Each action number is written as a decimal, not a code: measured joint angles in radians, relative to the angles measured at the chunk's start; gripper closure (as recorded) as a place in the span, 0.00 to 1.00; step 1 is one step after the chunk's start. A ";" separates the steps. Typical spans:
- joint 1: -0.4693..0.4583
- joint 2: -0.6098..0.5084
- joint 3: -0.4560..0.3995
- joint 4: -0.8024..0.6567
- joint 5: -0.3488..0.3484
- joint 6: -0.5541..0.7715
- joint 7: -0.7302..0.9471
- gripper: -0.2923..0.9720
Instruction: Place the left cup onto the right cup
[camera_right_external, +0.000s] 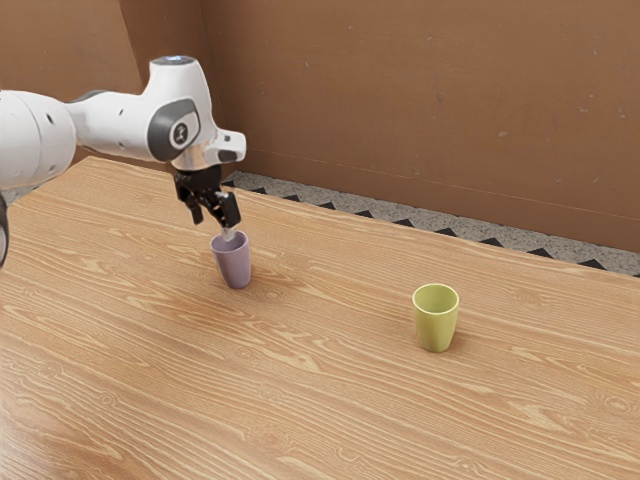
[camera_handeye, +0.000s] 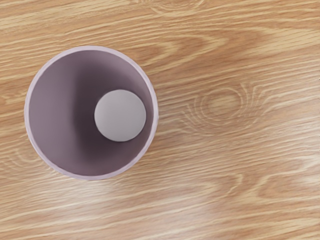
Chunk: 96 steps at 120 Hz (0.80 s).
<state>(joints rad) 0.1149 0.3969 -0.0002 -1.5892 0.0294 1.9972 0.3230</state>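
Fingers (camera_right_external: 231, 212) of our gripper (camera_right_external: 222, 222) stand apart with nothing clamped between them, and they hang just above the rim of the purple cup (camera_right_external: 232, 262). That cup stands upright on the wooden table (camera_right_external: 330, 400). From the wrist we look straight down into its open mouth (camera_handeye: 90, 112), the hand sitting over one side of the rim. A green cup (camera_right_external: 436, 316) stands upright well apart, toward the exterior view's right.

A plain simulated room: a broad light-brown wood-grain table (camera_right_external: 300, 400), flat brown walls (camera_right_external: 420, 90), a grey speckled floor (camera_right_external: 480, 232).
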 joint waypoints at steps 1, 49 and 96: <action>0.000 0.000 0.000 0.000 -0.001 0.000 0.000 0.23; -0.015 0.031 0.018 -0.013 -0.034 0.022 0.005 0.27; -0.017 0.103 0.012 0.041 -0.034 0.031 0.008 0.30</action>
<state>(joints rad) 0.0980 0.4998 0.0114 -1.5483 -0.0045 2.0285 0.3307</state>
